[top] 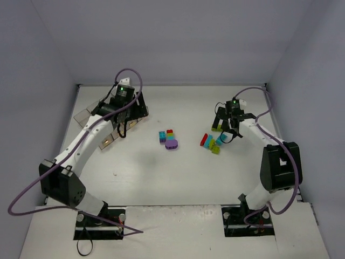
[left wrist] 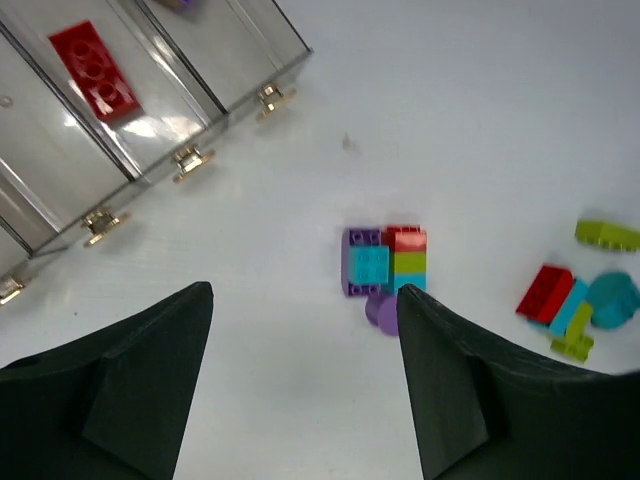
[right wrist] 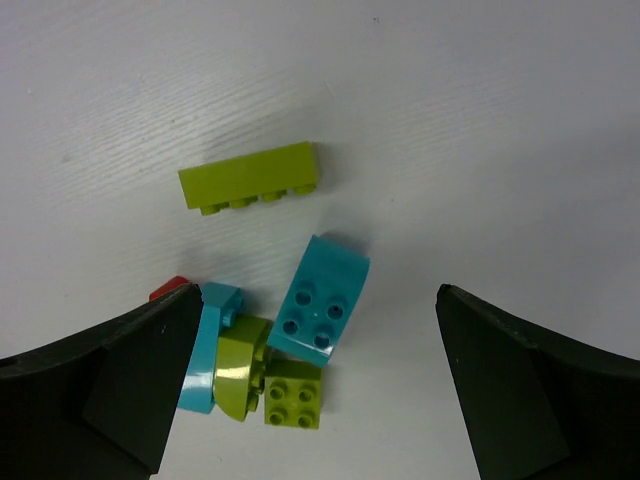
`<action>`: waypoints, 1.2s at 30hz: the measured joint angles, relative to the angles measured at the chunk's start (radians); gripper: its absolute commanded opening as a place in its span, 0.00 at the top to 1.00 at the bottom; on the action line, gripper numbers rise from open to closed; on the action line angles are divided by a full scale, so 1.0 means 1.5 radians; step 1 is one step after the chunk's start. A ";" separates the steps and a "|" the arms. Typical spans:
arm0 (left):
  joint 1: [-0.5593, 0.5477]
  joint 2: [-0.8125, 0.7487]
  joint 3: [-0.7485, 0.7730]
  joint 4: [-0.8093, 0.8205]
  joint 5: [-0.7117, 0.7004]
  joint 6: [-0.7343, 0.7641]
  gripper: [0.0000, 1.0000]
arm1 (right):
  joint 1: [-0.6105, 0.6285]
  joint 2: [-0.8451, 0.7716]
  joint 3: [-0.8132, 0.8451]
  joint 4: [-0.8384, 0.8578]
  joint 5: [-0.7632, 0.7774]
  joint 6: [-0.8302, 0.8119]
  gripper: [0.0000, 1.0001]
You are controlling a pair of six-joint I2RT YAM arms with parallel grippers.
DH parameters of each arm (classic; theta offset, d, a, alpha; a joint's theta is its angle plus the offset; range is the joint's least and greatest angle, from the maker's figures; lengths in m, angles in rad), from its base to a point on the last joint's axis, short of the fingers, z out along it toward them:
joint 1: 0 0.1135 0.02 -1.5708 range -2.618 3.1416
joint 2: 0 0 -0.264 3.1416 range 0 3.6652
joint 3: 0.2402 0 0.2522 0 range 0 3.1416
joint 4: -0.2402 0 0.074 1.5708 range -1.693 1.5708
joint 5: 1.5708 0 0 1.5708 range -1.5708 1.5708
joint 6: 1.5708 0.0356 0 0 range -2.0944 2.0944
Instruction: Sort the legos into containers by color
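The containers [left wrist: 150, 110] are clear bins at the upper left of the left wrist view; one holds a red brick [left wrist: 93, 68]. From above they [top: 85, 113] lie under my left arm. My left gripper [left wrist: 305, 291] is open and empty above the bare table; from above it [top: 121, 128] sits by the bins. A middle clump of legos [left wrist: 385, 262], purple, cyan, red and lime with a round purple piece [left wrist: 383, 312], lies just beyond its right finger. My right gripper [right wrist: 320, 292] is open and empty, above a cyan brick [right wrist: 320, 300], lime bricks [right wrist: 293, 394] and a long lime brick [right wrist: 250, 177].
The right clump [top: 213, 143] also has a red brick [left wrist: 545, 292] and a cyan curved piece [right wrist: 205, 345]. The middle clump [top: 168, 138] lies between the arms. Grey walls close the table at the back and both sides.
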 measured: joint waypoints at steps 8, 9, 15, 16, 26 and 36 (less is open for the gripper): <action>-0.011 -0.089 -0.117 -0.044 0.035 0.033 0.32 | 0.004 0.107 0.064 0.046 -0.007 -0.046 0.00; -0.011 -0.097 -0.123 -0.049 0.036 0.037 0.32 | 0.005 0.120 0.070 0.050 -0.009 -0.051 0.00; -0.011 -0.136 -0.131 -0.067 0.037 0.053 0.32 | 0.018 0.175 0.089 0.071 -0.020 -0.076 0.00; -0.011 -0.139 -0.131 -0.068 0.038 0.055 0.32 | 0.018 0.182 0.092 0.075 -0.022 -0.079 0.03; -0.011 -0.141 -0.133 -0.075 0.046 0.073 0.32 | 0.022 0.226 0.097 0.095 -0.029 -0.115 0.49; -0.011 -0.124 -0.096 -0.080 0.109 0.110 0.32 | 0.127 0.102 0.025 0.176 -0.073 -0.237 0.97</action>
